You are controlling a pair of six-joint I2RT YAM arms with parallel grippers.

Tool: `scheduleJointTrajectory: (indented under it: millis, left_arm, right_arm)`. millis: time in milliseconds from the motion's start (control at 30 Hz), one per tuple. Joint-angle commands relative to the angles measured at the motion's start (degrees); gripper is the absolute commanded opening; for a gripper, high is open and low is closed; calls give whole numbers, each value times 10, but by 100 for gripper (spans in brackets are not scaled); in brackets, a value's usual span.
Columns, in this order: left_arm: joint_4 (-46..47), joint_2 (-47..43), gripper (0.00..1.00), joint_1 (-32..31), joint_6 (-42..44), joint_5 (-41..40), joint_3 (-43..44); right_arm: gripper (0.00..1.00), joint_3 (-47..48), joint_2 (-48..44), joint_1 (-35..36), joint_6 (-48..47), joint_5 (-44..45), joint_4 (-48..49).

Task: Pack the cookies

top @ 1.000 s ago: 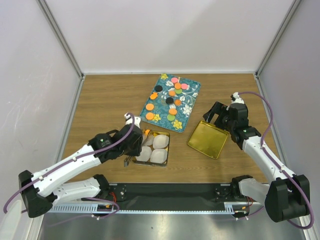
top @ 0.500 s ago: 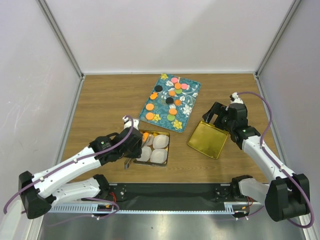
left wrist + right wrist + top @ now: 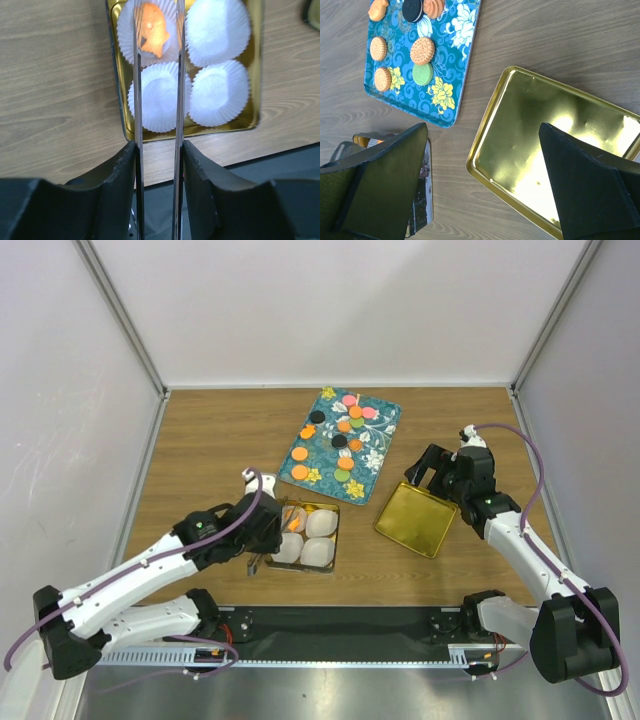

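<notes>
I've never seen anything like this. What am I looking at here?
Two white robot arms stand at a wooden table. One picture looks down from above; the others come from wrist cameras. On the table: a teal flowered tray of small round cookies, a gold tin with four white crinkled paper cups, and a gold lid. The long thin jaws of the left arm straddle an orange fish-shaped cookie lying in one cup, seemingly ungripped. The wide-open jaws of the right arm hover at the lid's edge, holding nothing.

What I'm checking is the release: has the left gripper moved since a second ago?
Hardly: the left gripper stayed almost in place, judged against the gold rectangular tin beneath it.
</notes>
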Motion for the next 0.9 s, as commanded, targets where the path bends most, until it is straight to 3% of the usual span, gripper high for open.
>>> scheduleJointTrajectory:
  millis: [0,200,567,867]
  left_arm:
    - [-4,-21,45,-7,13,8,52]
    - [-1,7,48,-8,34,-4,116]
    - [94,253,55,42,142,44,272]
    - [97,419,60,76,181,57,401]
  right_arm:
    - [100,23,0,2,-10,-4,6]
    - [100,23,3,2,-9,-4,6]
    - [100,23,3,2,-11,1,5]
    - [100,23,4,2,-12,2,4]
